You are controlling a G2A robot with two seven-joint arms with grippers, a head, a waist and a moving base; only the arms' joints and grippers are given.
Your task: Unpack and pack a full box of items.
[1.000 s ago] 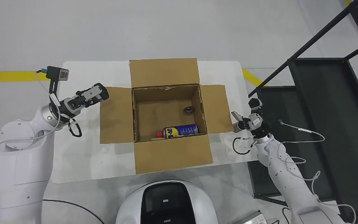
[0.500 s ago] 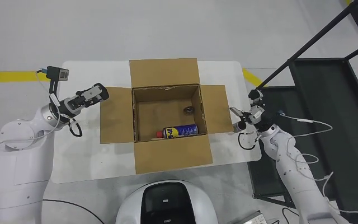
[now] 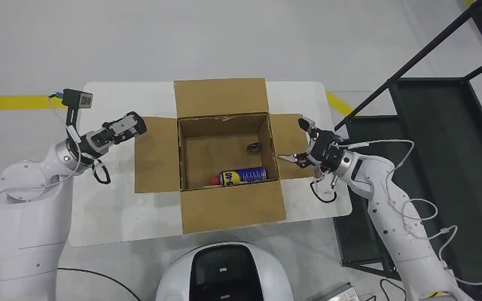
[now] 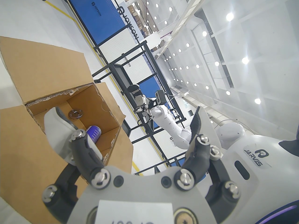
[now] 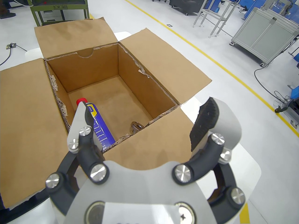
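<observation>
1. The spray can (image 3: 243, 176) is judged rigid, smooth and apt to roll; it is best taken across the middle of its body.
2. The metal ring (image 3: 255, 146) is judged small, hard and dense, best pinched across its rim.
3. Both lie on the floor of the open box (image 3: 211, 150): the can along its robot-side wall, the ring by its right wall.
4. The right gripper (image 3: 295, 141), spread and empty, is held over the box's right flap, above both items.
5. The left gripper (image 3: 134, 124), also spread, is held at the box's left flap edge.
</observation>
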